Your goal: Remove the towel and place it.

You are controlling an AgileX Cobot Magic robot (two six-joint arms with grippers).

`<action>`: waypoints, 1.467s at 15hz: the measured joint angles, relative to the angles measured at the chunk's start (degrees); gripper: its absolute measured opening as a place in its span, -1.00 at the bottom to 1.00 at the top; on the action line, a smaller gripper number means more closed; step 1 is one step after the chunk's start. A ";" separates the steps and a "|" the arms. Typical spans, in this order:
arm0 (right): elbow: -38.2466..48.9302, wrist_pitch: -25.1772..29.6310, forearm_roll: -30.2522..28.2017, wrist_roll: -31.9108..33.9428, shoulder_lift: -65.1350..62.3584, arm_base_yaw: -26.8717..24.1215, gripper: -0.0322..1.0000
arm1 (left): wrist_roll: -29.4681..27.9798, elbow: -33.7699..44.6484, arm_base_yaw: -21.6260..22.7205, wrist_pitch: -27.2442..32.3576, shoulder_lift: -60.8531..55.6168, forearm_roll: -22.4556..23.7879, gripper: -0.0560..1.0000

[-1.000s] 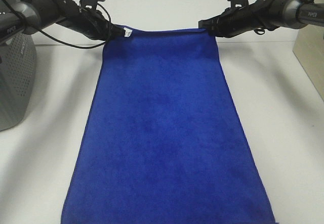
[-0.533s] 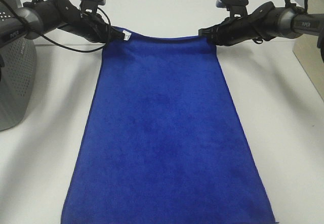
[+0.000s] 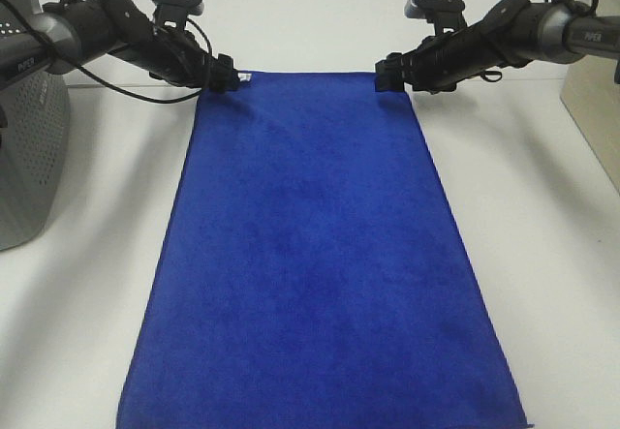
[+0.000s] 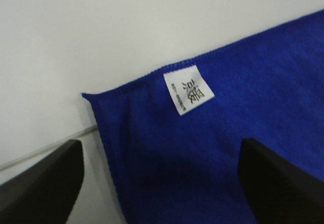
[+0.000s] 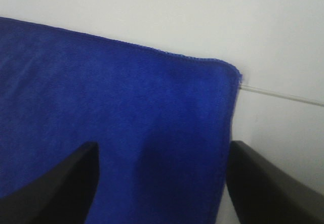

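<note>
The royal-blue towel (image 3: 310,255) lies spread flat on the white table, running from the far middle down to the front edge. Its small white tag (image 3: 244,76) sits at the far left corner. My left gripper (image 3: 225,78) hovers over that corner, open, and the left wrist view shows its dark fingers (image 4: 45,183) apart on either side of the tag (image 4: 188,91) and the towel (image 4: 253,97). My right gripper (image 3: 390,76) is open at the far right corner. In the right wrist view its fingers (image 5: 61,188) straddle the towel's corner (image 5: 126,113), gripping nothing.
A grey perforated basket (image 3: 29,148) stands at the left edge of the table. A beige box (image 3: 593,109) stands at the right edge. Bare white table (image 3: 542,235) lies on both sides of the towel.
Both grippers have opened and let go of the towel's far corners. The far edge, held slightly raised before, now lies flat on the table.
</note>
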 joint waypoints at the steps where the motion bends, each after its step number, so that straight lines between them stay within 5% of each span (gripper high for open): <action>1: 0.00 2.12 -1.43 0.46 -1.38 0.00 0.41 | 0.00 0.00 0.00 1.78 -0.57 0.23 0.62; 4: 0.00 13.41 -7.73 6.82 -9.17 -0.23 0.49 | -1.03 0.00 0.00 10.08 -6.99 0.92 0.65; 7: 0.00 25.38 -11.97 14.15 -16.79 -0.23 0.70 | -12.38 0.00 0.00 25.15 -14.84 7.16 0.65; 8: 0.00 25.38 -11.97 14.15 -16.79 -0.23 0.70 | -12.38 0.00 0.00 25.15 -14.84 7.16 0.65; 10: -0.06 36.67 -19.25 21.66 -26.01 -0.23 0.73 | -22.86 0.00 0.00 38.33 -23.15 17.42 0.65; 11: -0.06 36.67 -19.25 21.66 -26.01 -0.23 0.73 | -22.86 0.00 0.00 38.33 -23.15 17.42 0.65; 13: -0.17 42.06 -26.99 29.39 -34.32 -1.38 0.73 | -28.19 0.00 0.34 38.96 -31.86 25.61 0.65; 16: 1.72 44.98 -29.56 33.35 -40.62 -5.50 0.73 | -29.74 5.56 5.10 38.96 -40.39 26.13 0.65; 22: 38.45 45.44 -30.02 34.55 -73.80 -4.98 0.73 | -26.59 43.72 8.08 39.19 -70.70 24.24 0.65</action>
